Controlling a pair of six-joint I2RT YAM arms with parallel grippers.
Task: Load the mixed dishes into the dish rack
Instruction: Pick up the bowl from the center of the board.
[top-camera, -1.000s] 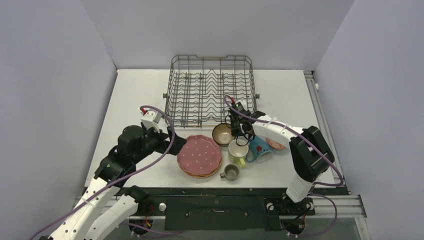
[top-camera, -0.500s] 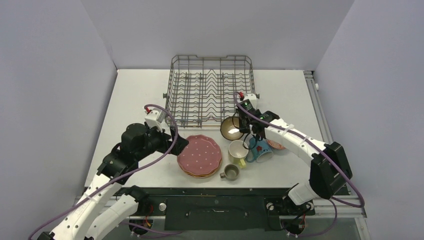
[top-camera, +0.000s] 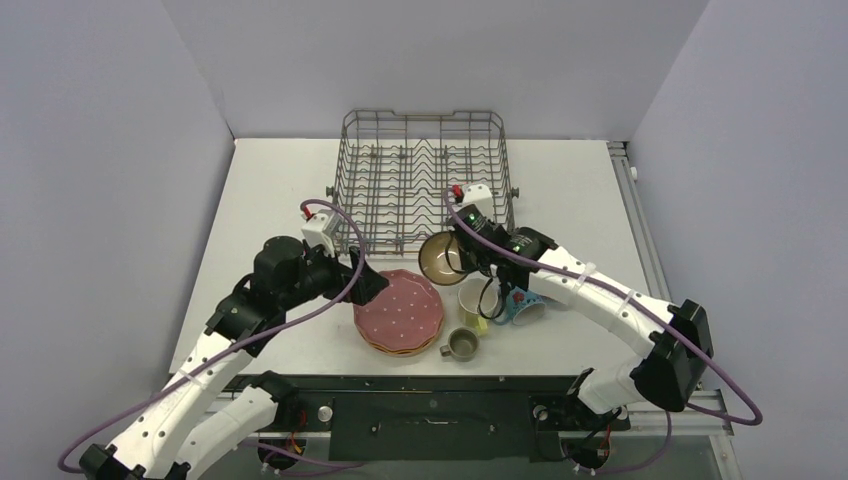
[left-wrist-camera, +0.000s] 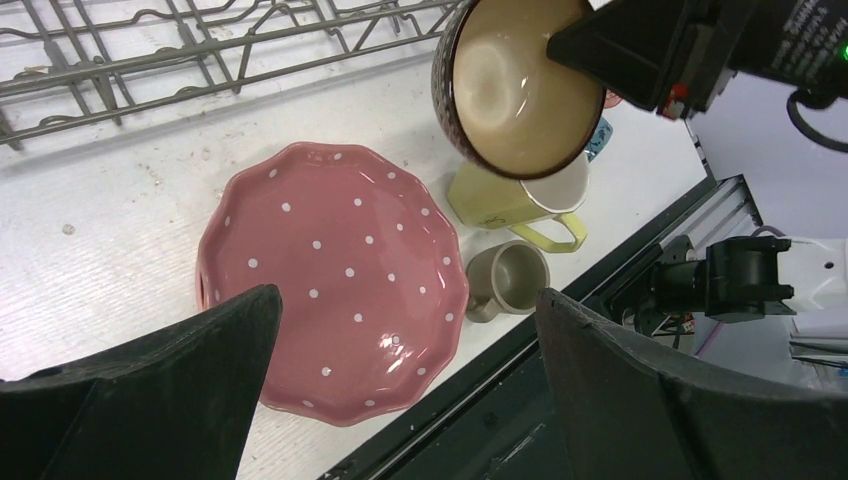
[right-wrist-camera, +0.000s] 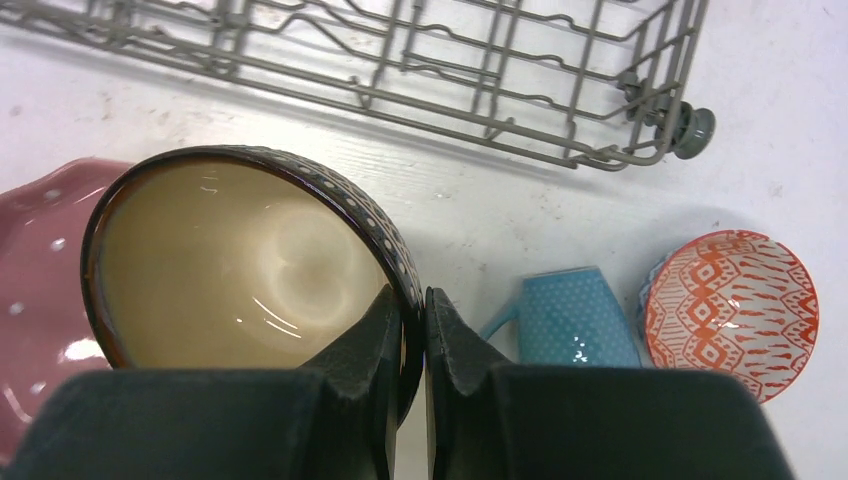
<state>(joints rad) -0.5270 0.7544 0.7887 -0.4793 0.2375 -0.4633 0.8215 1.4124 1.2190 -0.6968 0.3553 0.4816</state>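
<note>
My right gripper (top-camera: 462, 258) (right-wrist-camera: 412, 308) is shut on the rim of the dark brown bowl (top-camera: 439, 258) (right-wrist-camera: 240, 265) (left-wrist-camera: 515, 90). It holds the bowl tilted in the air just in front of the dish rack (top-camera: 422, 180) (right-wrist-camera: 420, 70) (left-wrist-camera: 180, 50). My left gripper (top-camera: 368, 284) (left-wrist-camera: 405, 300) is open and empty over the left edge of the pink dotted plate (top-camera: 400, 308) (left-wrist-camera: 330, 280), which tops a stack. A yellow mug (top-camera: 475, 303) (left-wrist-camera: 515, 200), a grey-olive mug (top-camera: 461, 344) (left-wrist-camera: 507, 282), a blue mug (top-camera: 522, 300) (right-wrist-camera: 578, 318) and a red-patterned bowl (right-wrist-camera: 730, 312) lie on the table.
The rack stands at the back middle of the white table (top-camera: 270, 190). A black rail (top-camera: 430, 385) runs along the table's near edge. Grey walls close in the left, back and right sides.
My right gripper has lifted the dark brown bowl off the table and carried it up and slightly back, toward the rack. My left gripper has barely moved and is still over the plate stack's edge.
</note>
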